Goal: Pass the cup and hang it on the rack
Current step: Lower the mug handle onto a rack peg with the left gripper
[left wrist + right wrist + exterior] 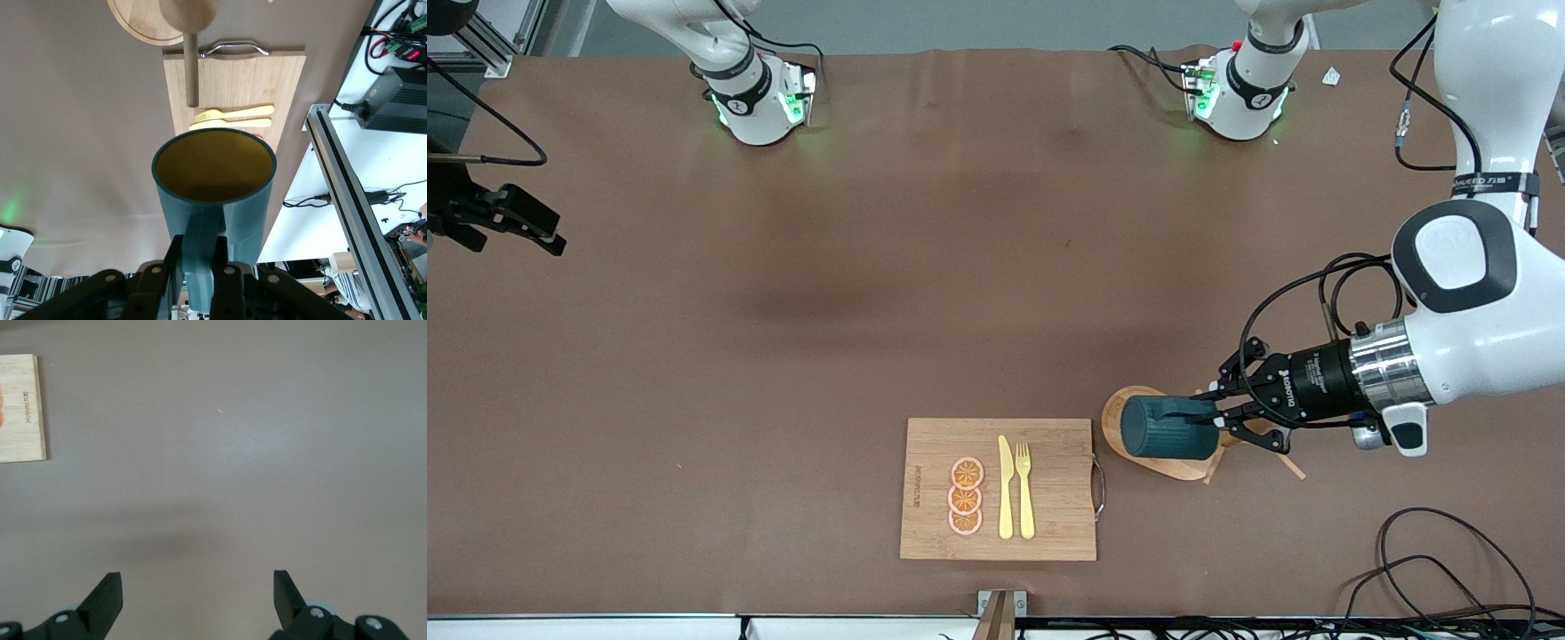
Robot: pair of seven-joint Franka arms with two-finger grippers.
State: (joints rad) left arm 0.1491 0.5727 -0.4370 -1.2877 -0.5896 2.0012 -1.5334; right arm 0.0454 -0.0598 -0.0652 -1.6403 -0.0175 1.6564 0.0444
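Cutlery and orange slices point(966, 496) lie on the cutting board point(1054, 524); left gripper point(1214, 413) fingers clench the cup point(1165, 434) handle over the rack point(1116, 411); right gripper point(197, 600) released.

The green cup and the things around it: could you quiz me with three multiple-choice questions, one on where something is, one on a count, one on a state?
1. Where is the cup?
A. flat on the cutting board
B. held in the air over the rack's base
C. under the right tool

2. How many orange slices lie on the cutting board?
A. one
B. three
C. five

3. How is the right tool?
A. open, holding nothing
B. shut on a fork
C. shut on the cup

Answers:
1 B: the left tool grips the cup's handle over the rack.
2 B: three orange slices sit in a row.
3 A: its fingers stand apart over bare table.
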